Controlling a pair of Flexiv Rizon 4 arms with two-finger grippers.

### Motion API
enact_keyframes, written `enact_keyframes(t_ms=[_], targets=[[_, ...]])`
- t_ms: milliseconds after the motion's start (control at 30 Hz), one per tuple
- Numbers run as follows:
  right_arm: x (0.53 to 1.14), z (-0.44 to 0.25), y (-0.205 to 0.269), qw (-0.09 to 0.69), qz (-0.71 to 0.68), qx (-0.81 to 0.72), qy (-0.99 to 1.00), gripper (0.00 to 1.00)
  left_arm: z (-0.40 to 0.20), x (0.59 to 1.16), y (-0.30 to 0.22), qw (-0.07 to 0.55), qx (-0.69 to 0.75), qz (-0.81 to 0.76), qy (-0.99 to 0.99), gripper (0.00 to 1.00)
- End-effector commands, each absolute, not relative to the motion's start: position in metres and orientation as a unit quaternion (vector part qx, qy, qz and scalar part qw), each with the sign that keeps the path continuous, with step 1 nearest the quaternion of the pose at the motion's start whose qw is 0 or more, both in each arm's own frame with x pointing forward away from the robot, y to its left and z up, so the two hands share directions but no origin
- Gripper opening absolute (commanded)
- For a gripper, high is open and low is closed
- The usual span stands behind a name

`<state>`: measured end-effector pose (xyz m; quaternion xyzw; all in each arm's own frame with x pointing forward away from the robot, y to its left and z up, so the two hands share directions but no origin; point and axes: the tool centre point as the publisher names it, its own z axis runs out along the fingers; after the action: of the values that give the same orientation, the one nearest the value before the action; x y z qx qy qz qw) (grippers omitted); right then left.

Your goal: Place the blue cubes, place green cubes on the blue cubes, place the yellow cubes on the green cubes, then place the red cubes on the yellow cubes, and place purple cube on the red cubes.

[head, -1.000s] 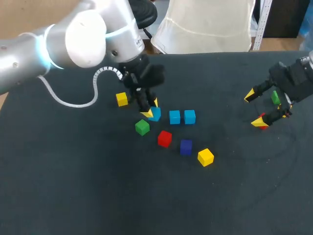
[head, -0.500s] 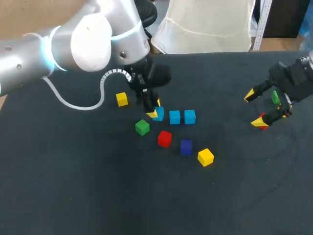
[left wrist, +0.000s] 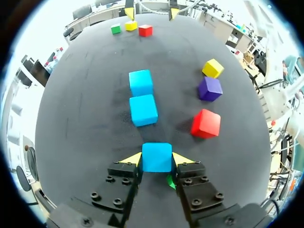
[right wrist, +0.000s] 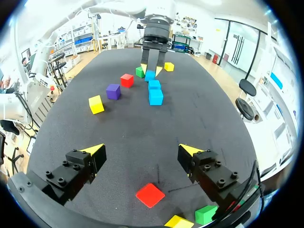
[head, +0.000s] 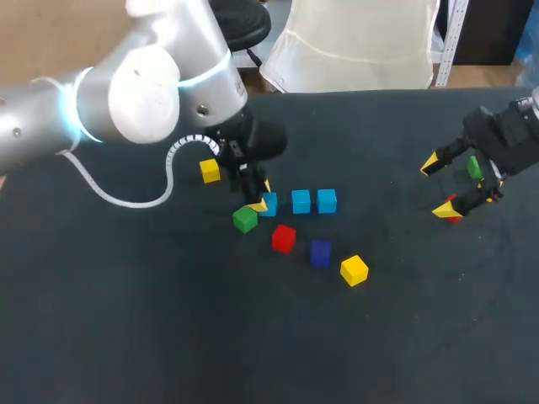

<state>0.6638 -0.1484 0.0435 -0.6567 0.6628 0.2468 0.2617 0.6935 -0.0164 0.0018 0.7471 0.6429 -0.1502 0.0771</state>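
Left gripper [left wrist: 157, 158], downward, tight around blue cube [left wrist: 156, 153]

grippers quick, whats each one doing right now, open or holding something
left gripper: closed on a blue cube, a finger on each side of it.
right gripper: open, fingers wide apart, holding nothing.

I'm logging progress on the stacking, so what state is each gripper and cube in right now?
Left gripper: shut on the nearest light blue cube.
Right gripper: open, holding nothing.
Middle light blue cube: lying on the black table, nothing stacked on it.
Farthest light blue cube: likewise bare, unstacked.
Red cube, purple cube, yellow cube beside the row: loose, unstacked.
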Motion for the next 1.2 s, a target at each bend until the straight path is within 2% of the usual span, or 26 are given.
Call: enact_keyframes(t_ms=[33, 567, 733, 1200], targets=[[0.6645, 0.0429, -0.1487, 0.263, 0.248, -0.657, 0.662, 1.0, 0.0053, 0.6956, -0.0178, 0.072, 0.748, -0.148, 0.643, 0.0], [0.6645, 0.0429, -0.1487, 0.263, 0.248, -0.657, 0.662, 1.0, 0.0053, 0.6956, -0.0178, 0.072, 0.748, -0.148, 0.643, 0.0], [0.6645, 0.0429, -0.1487, 0.263, 0.248, -0.657, 0.662, 1.0, 0.0046, 0.6947, -0.0181, 0.101, 0.73, -0.128, 0.664, 0.0], [0.6645, 0.0429, -0.1487, 0.263, 0.248, -0.657, 0.662, 1.0, 0.0007, 0.6933, -0.0214, 0.099, 0.712, -0.103, 0.687, 0.0]])
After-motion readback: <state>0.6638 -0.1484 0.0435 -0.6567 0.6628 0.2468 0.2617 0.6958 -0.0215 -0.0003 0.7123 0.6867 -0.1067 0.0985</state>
